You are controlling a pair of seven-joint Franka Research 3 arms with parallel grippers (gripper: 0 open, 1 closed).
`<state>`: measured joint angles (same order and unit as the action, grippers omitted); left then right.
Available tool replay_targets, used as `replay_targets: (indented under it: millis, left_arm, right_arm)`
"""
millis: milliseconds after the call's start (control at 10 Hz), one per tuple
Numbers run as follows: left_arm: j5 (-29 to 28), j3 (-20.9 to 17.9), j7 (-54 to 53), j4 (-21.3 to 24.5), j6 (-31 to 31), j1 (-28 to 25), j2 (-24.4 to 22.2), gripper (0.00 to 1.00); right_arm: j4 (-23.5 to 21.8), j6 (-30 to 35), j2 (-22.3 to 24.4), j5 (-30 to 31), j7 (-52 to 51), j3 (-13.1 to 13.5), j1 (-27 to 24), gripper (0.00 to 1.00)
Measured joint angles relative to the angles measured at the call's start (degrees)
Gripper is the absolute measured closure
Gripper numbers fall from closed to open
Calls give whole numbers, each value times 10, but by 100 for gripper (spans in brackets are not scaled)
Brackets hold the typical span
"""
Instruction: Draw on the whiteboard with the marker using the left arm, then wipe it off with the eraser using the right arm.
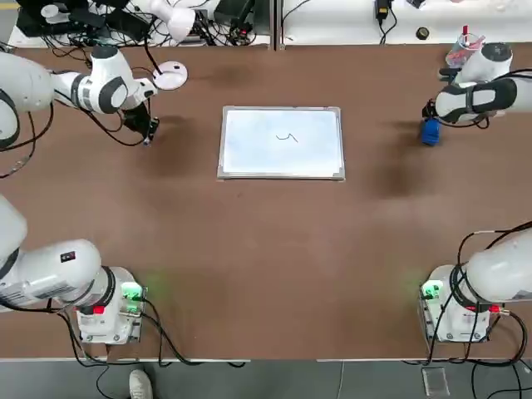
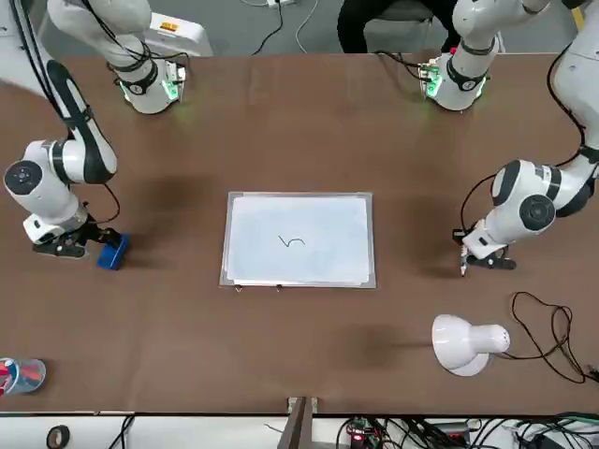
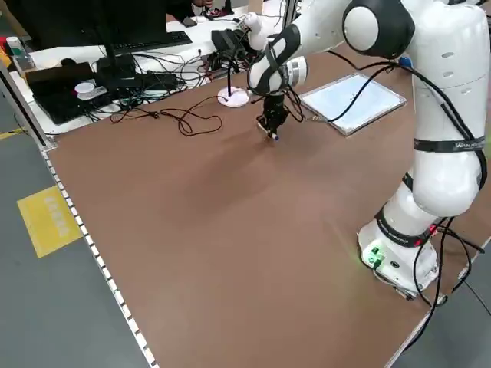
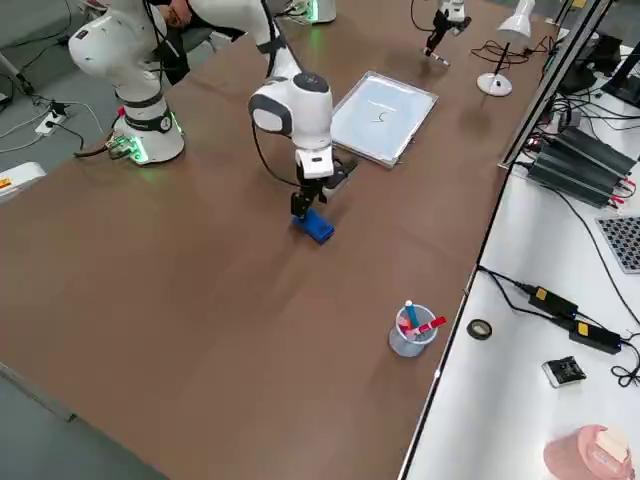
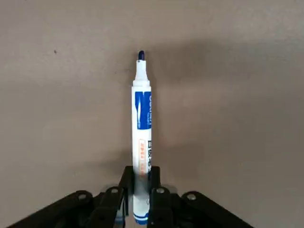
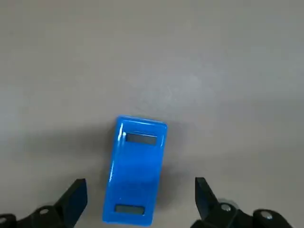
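Left gripper (image 5: 137,199) was clamping the marker (image 5: 141,137), right gripper (image 6: 137,199) gaped wide over the eraser (image 6: 135,168) at the board's (image 1: 281,142) 3 o'clock, so an off-centre pinch could've skidded it.

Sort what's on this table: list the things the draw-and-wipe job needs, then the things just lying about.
Job things:
whiteboard, with a small squiggle on it
marker, clamped in the left tool
eraser, on the table between the open fingers of the right tool

Lying about:
white lamp
clear cup with red items
tape roll
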<state>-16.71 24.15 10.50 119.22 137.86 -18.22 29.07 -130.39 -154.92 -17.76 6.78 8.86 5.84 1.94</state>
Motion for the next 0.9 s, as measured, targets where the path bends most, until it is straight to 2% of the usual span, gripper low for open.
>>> replay_targets:
  millis: [400, 600, 800, 900]
  left_arm:
    - [0, 1, 30, 0, 1, 3, 4, 80]
    - [0, 1, 30, 0, 2, 3, 7, 77]
    - [0, 1, 31, 0, 2, 3, 10, 66]
    - [0, 1, 31, 0, 3, 3, 10, 66]
  right_arm:
    - [-13, -62, -32, 0, 0, -1, 0, 0]
    - [-14, -71, -42, 0, 0, -2, 0, 0]
    - [-14, -72, -43, 0, 0, -2, 0, 0]
    - [-14, -73, -43, 0, 0, -2, 0, 0]
